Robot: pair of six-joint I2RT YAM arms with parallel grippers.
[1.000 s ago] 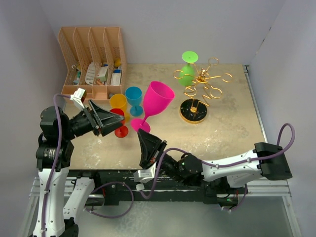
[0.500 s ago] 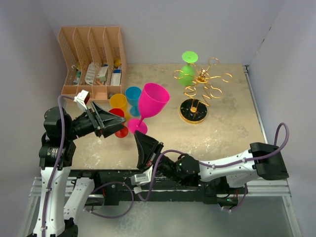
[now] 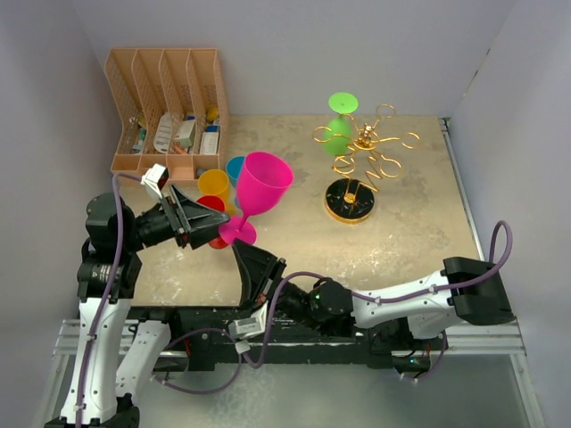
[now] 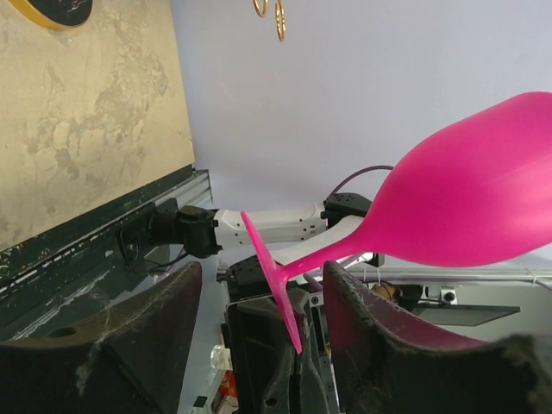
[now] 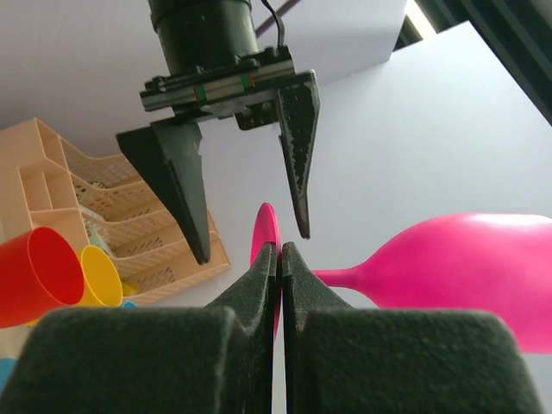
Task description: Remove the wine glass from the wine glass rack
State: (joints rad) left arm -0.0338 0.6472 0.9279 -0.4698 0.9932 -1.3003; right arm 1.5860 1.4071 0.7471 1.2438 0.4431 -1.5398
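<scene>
A pink wine glass [image 3: 263,183] is held up in the air, tilted, over the left half of the table. My right gripper [image 5: 279,250] is shut on the rim of its round foot [image 5: 263,226]. My left gripper [image 4: 263,272] stands open, one finger on each side of the foot and stem, without clamping them. In the top view the left gripper [image 3: 214,227] comes in from the left and the right gripper [image 3: 241,250] from below. A green wine glass [image 3: 339,129] hangs upside down on the gold wine glass rack [image 3: 361,156] at the back right.
An orange desk organizer [image 3: 165,107] stands at the back left. Yellow [image 3: 214,185], blue [image 3: 236,168] and red [image 3: 212,207] cups crowd just in front of it, under the pink glass. The rack's dark base [image 3: 350,201] sits right of centre.
My right arm has carried the pink glass leftward, bringing its foot between my left gripper's fingers. The left arm has edged forward a little and its jaws have narrowed slightly.
</scene>
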